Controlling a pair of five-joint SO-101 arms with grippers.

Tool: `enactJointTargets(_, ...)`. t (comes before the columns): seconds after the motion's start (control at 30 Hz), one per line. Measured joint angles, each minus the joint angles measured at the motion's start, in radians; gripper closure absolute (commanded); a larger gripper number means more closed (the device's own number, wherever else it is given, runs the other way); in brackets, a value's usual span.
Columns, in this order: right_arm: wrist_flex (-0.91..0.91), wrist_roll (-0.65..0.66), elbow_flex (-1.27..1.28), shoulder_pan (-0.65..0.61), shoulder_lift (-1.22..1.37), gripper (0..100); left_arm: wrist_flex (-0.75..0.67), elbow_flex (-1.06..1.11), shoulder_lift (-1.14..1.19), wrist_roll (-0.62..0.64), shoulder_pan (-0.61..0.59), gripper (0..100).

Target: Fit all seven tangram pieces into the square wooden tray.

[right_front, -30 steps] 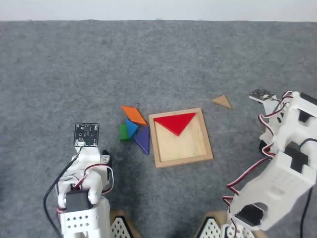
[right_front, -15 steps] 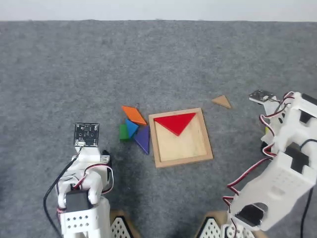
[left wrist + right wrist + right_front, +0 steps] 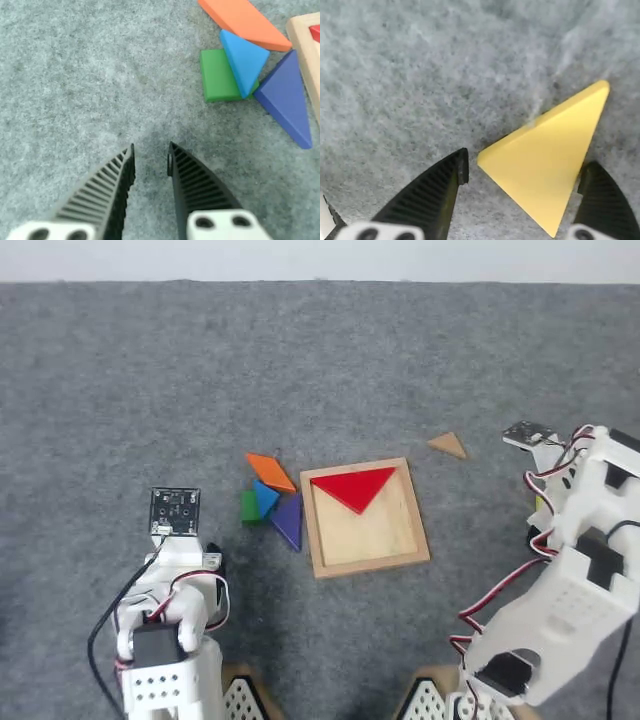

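The square wooden tray (image 3: 372, 540) lies mid-table with a red triangle (image 3: 352, 486) in its far half. Just outside the tray's side cluster an orange parallelogram (image 3: 271, 471), blue triangle (image 3: 264, 496), green square (image 3: 248, 508) and purple triangle (image 3: 288, 519). A tan triangle (image 3: 448, 445) lies apart beyond the tray. My left gripper (image 3: 151, 150) hovers open over bare carpet, short of the green square (image 3: 217, 75). My right gripper (image 3: 526, 170) is open low over the carpet, its fingers on either side of a yellow triangle (image 3: 547, 172). A sliver of that yellow triangle (image 3: 538, 505) peeks out beside the right arm.
Grey carpet (image 3: 200, 370) covers the table. The left arm (image 3: 165, 630) sits at the near edge, the right arm (image 3: 585, 540) at the near right. The tray's corner (image 3: 305, 25) shows past the purple triangle (image 3: 285, 95) in the left wrist view.
The right arm has stayed still, and a yellow sliver now shows beside it. The left arm and the pieces have stayed put.
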Motion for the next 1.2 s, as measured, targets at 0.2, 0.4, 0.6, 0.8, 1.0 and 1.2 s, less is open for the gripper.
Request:
enactJointTargets(0.2, -0.046, -0.06, 0.003, -0.005, 0.003, 64.8, 0.0, 0.0, 0.0, 0.0, 0.0, 90)
enactJointTargets(0.4, -0.052, -0.069, 0.003, -0.005, 0.003, 64.8, 0.0, 0.0, 0.0, 0.0, 0.0, 90)
enactJointTargets(0.6, -0.095, -0.069, 0.052, -0.005, -0.009, 64.8, 0.0, 0.0, 0.0, 0.0, 0.0, 90)
enactJointTargets(0.8, -0.101, -0.069, 0.052, -0.005, -0.009, 66.7, 0.0, 0.0, 0.0, 0.0, 0.0, 90)
enactJointTargets(1.0, -0.12, -0.069, 0.052, 0.006, -0.011, 78.7, 0.0, 0.0, 0.0, 0.0, 0.0, 90)
enactJointTargets(1.2, -0.138, -0.069, 0.054, 0.011, -0.011, 82.7, 0.0, 0.0, 0.0, 0.0, 0.0, 90)
